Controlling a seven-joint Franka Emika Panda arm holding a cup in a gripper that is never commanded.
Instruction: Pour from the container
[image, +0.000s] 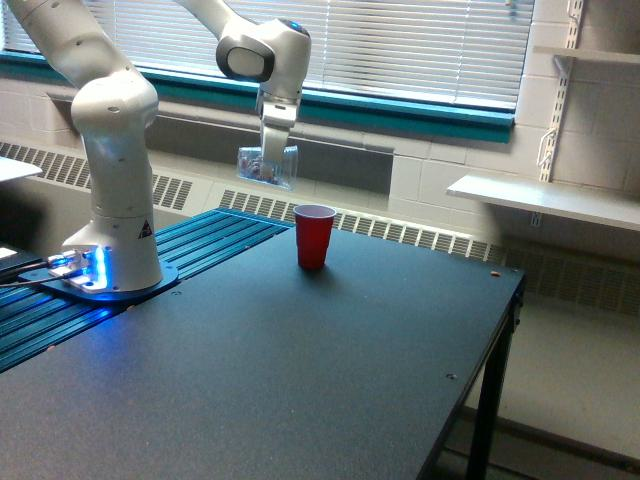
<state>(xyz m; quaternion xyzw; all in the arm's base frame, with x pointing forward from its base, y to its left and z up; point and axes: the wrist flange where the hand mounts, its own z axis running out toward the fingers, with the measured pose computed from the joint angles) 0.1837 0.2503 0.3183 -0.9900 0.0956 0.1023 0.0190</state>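
At the left of the frame your arm's white base stands on the blue ribbed strip along the dark desk. Up in the upper middle, your claw grips the clear plastic cup from above, holding it in the air with small dark and coloured bits showing inside. Lower and to its right, the red cup stands upright on the desk, apart from the clear one.
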